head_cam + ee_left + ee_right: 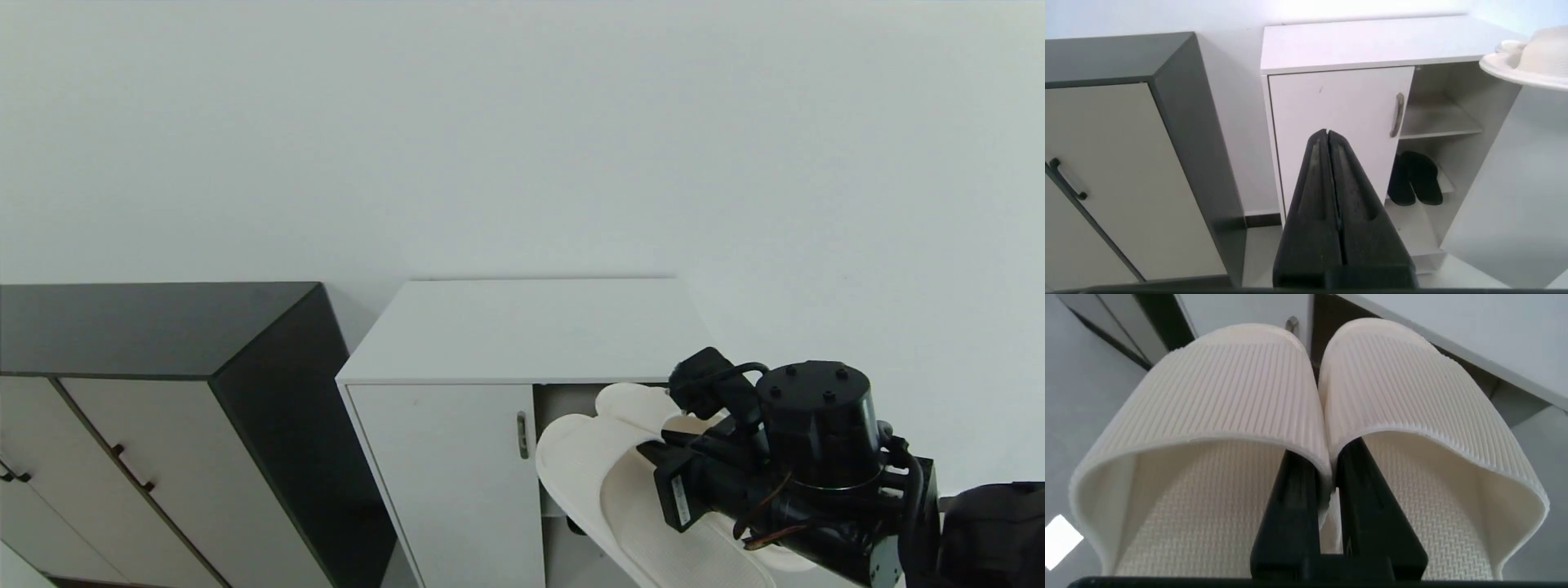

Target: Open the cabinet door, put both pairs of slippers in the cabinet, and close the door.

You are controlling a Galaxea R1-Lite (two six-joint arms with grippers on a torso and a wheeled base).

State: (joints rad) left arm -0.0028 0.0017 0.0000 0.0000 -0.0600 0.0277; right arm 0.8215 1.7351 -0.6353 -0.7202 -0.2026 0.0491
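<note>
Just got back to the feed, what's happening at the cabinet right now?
The right gripper holds the pair of cream slippers, pinched together, in front of the open right side of the white cabinet. A pair of black slippers already lies low down inside. The left gripper is shut and empty, hanging back facing the closed left door. The cream pair is not yet inside.

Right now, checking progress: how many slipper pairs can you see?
2. A cream pair is in the right gripper, before the open cabinet; a black pair lies on a lower shelf inside. More may hide behind the shut door.
</note>
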